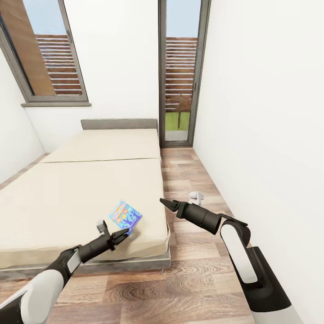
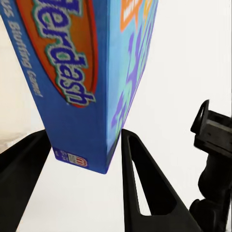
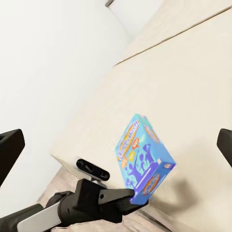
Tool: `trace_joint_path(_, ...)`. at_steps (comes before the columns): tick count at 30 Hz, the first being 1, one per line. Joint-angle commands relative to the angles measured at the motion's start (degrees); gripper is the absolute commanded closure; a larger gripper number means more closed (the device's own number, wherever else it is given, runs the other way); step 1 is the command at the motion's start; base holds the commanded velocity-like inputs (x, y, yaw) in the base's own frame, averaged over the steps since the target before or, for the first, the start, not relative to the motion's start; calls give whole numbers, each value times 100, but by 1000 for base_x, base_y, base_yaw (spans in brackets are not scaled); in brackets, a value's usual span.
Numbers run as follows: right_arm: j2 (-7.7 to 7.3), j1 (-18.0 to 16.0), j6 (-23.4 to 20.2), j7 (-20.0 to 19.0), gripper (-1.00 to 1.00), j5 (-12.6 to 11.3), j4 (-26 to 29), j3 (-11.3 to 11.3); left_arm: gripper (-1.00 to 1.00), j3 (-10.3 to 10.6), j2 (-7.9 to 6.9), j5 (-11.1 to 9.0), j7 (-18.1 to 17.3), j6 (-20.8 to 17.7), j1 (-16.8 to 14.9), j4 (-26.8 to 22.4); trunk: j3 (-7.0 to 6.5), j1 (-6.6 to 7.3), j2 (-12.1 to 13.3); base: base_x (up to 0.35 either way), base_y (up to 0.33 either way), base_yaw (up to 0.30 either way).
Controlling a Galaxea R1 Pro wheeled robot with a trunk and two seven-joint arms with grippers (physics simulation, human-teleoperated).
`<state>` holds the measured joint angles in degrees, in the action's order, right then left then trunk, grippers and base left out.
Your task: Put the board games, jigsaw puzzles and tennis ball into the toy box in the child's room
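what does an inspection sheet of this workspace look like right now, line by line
surface: beige bed mattress, bare apart from one box near its foot corner
job's things: blue board game tilted up off the mattress, clamped at its lower end
clutter: nothing seen
grippers: left gripper shut on the board game; right gripper open, holding nothing, over the floor by the bed's edge
cables: nothing seen
surroundings: white walls, grey headboard, tall dark-framed windows with slatted fence outside
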<state>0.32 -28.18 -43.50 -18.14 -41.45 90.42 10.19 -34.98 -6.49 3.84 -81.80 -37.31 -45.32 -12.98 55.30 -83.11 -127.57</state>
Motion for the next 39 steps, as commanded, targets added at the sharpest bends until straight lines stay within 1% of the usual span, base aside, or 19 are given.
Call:
trace_joint_path(1, 3, -3, -27, -15, -100, 8, 2, -7, 100, -2, 4, 68, -124, -79, -3, -78, 5, 1, -2, 0, 0, 0)
trace_joint_path(3, 9, -3, -27, -15, -100, 11, 2, -8, 100, 27, 7, 84, -215, -210, -3, -189, 5, 1, -2, 0, 0, 0)
trace_joint_path(4, 14, -3, -27, -15, -100, 15, 2, -5, 100, 53, 12, 92, -262, -406, -3, -306, 5, 1, -2, 0, 0, 0)
trace_joint_path(5, 16, -3, -27, -15, -100, 17, 2, -6, 100, 58, 13, 93, -271, -470, -3, -351, 5, 1, -2, 0, 0, 0)
trace_joint_path(7, 18, -3, -27, -15, -100, 17, -3, -7, 100, 77, 10, 97, -301, -681, -3, -589, 5, 1, -2, 0, 0, 0)
trace_joint_path(9, 16, -3, -27, -14, -100, 15, -5, -8, 100, 97, 9, 102, -324, -804, -3, -800, 5, 1, -2, 0, 0, 0)
trace_joint_path(11, 16, -3, -25, -11, -100, 15, -6, -8, 100, 181, 8, 101, -357, -922, -3, -1009, 5, 1, -2, 0, 0, 0)
trace_joint_path(14, 25, -3, -20, -7, -100, 20, -7, -4, 100, 486, 1, 106, -452, -1126, 3, -1293, -49, 67, 118, 0, 0, 0)
trace_joint_path(16, 27, -3, -19, -6, -100, 21, -7, -4, 100, 600, -8, 107, -502, -1179, 4, -1354, -84, 111, 199, 0, 0, 0)
trace_joint_path(23, 21, -3, -18, -6, -100, 22, -7, -4, 100, 798, -109, 110, -560, -1299, 6, -1418, -210, 264, 479, 0, 0, 0)
trace_joint_path(24, 21, -3, -18, -6, -100, 22, -7, -2, 100, 871, -127, 113, -562, -1328, 6, -1421, -228, 286, 519, 0, 0, 0)
trace_joint_path(25, 21, -3, -16, -6, -100, 22, -7, 0, 100, 987, -139, 114, -563, -1352, 1, -1423, -246, 308, 559, 0, 0, 0)
trace_joint_path(27, 19, -3, -17, -6, -100, 22, -7, 0, 100, 1128, -149, 116, -564, -1366, -4, -1425, -282, 352, 640, 0, 0, 0)
trace_joint_path(29, 8, -3, -12, -6, -100, 19, -7, 0, 100, 1425, -160, 117, -565, -1382, -14, -1428, -318, 396, 720, 0, 0, 0)
trace_joint_path(33, -1, 2, -10, -6, -100, 7, -21, 6, 100, 1754, -168, 117, -570, -1409, -21, -1446, -390, 484, 880, 0, 0, 0)
trace_joint_path(35, -2, 4, -10, -1, -100, 6, -39, 8, 100, 1858, -172, 116, -572, -1445, -29, -1450, -426, 528, 961, 0, 0, 0)
trace_joint_path(38, -19, 18, -9, 1, -100, 5, -51, 8, 100, 1929, -175, 111, -602, -1478, -35, -1452, -479, 594, 1081, 0, 0, 0)
trace_joint_path(39, -24, 72, -9, 2, -100, 5, -54, 9, 100, 1950, -176, 110, -642, -1489, -36, -1452, -497, 616, 1121, 0, 0, 0)
